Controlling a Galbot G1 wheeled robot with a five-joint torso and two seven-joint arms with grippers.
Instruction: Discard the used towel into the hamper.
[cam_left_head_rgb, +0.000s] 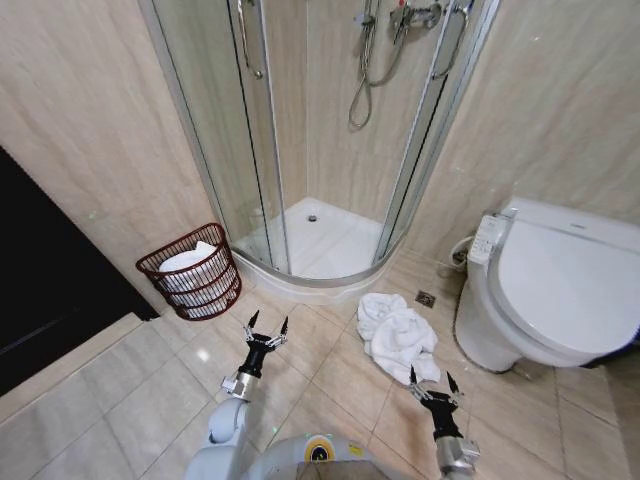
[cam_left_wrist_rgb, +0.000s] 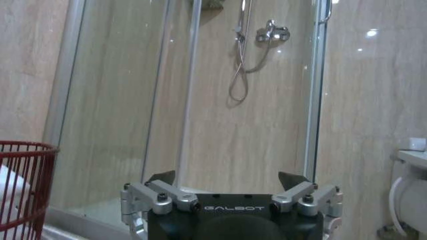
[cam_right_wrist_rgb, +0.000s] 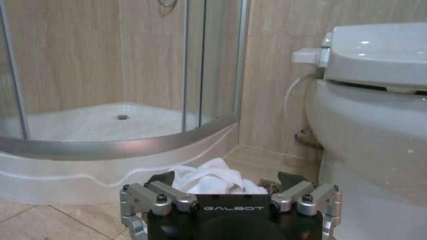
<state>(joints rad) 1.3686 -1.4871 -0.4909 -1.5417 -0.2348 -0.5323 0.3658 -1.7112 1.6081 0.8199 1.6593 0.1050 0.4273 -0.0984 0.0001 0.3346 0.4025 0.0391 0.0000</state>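
A crumpled white towel lies on the tiled floor between the shower base and the toilet, and it also shows just ahead of the right gripper as a white heap. The hamper, a reddish-brown wire basket with white cloth inside, stands by the left wall beside the shower door; its rim shows in the left wrist view. My left gripper hovers open over the floor to the right of the hamper. My right gripper is open just in front of the towel, holding nothing.
A glass corner shower enclosure with a raised white base stands behind the towel. A white toilet is at the right, close to the towel. A dark doorway opens at the left. Bare tiles lie between hamper and towel.
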